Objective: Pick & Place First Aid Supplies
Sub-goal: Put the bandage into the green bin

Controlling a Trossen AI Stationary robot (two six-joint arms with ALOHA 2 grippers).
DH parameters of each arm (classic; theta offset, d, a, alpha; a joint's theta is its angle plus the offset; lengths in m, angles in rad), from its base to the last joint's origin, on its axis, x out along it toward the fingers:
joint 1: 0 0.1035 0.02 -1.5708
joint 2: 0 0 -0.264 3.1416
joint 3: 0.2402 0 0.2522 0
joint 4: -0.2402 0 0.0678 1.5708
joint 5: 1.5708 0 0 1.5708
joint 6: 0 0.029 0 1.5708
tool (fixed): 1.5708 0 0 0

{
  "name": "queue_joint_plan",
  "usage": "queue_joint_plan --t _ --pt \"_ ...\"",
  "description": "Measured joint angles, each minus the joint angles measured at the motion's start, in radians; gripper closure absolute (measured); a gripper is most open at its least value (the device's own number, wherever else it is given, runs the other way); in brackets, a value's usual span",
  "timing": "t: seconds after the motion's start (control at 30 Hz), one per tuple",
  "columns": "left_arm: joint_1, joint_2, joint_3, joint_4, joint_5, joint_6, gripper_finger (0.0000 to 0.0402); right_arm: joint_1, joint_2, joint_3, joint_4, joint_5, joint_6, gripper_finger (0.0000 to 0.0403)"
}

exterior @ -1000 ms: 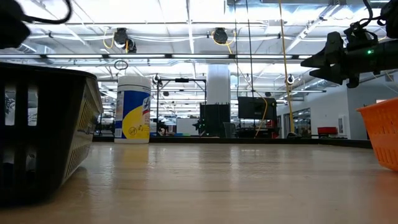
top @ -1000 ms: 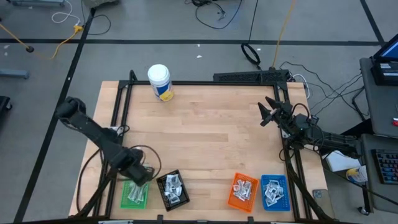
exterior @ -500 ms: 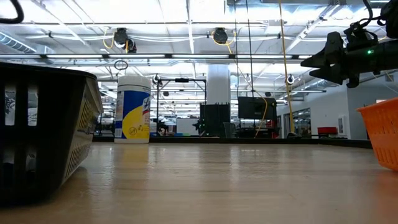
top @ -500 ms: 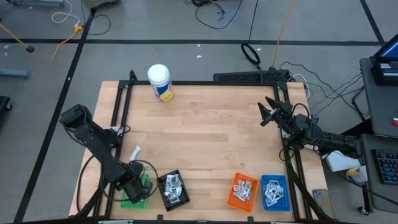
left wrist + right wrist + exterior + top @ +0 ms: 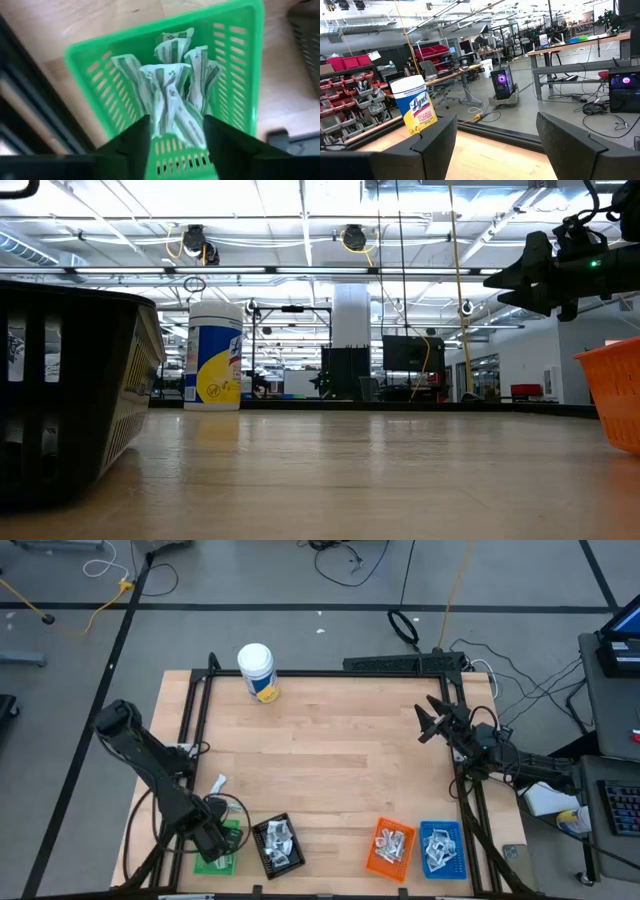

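Hovering over the green tray at about 7 o'clock on the worktop, the left hand points down into it with its fingers spread apart and nothing between them. Below the fingers lies a heap of pale grey-green wrapped strips, crumpled together on the tray floor. In the high view the left hand covers most of that tray, and two small white packets lie loose on the wood just beyond it, toward 8 o'clock.

Beside the green tray stands the black tray, with white sachets piled inside. At about 5 o'clock the orange tray and the blue tray sit side by side, each holding its own pile of small packets.

At 3 o'clock the right hand hangs above the worktop edge, fingers spread wide and empty, facing the white bottle with a yellow label that stands upright at 11 o'clock.
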Motion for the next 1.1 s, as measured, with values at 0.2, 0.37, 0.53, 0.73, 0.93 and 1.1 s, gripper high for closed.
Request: queue_joint_plan --t 0.2,0.37,0.53,0.73,0.93,1.1 --pt "0.047 -0.112 0.000 -0.145 -0.035 0.029 0.0143 0.000 0.000 0.000 0.000 0.000 0.000 0.0135" --pt "0.123 -0.182 0.000 -0.247 -0.049 0.152 0.0115 0.000 0.000 0.000 0.000 0.000 0.000 0.0135" --pt "0.233 -0.219 0.000 -0.270 -0.082 0.353 0.0099 0.000 0.000 0.000 0.000 0.000 0.000 0.0135" --pt "0.382 -0.259 -0.080 -0.267 -0.046 0.444 0.0085 0.000 0.000 0.000 0.000 0.000 0.000 0.0136" --pt "0.555 -0.256 -0.207 -0.265 0.046 0.584 0.0093 0.000 0.000 0.000 0.000 0.000 0.000 0.0136" --pt "0.686 -0.236 -0.276 -0.250 0.052 0.659 0.0104 0.000 0.000 0.000 0.000 0.000 0.000 0.0136"
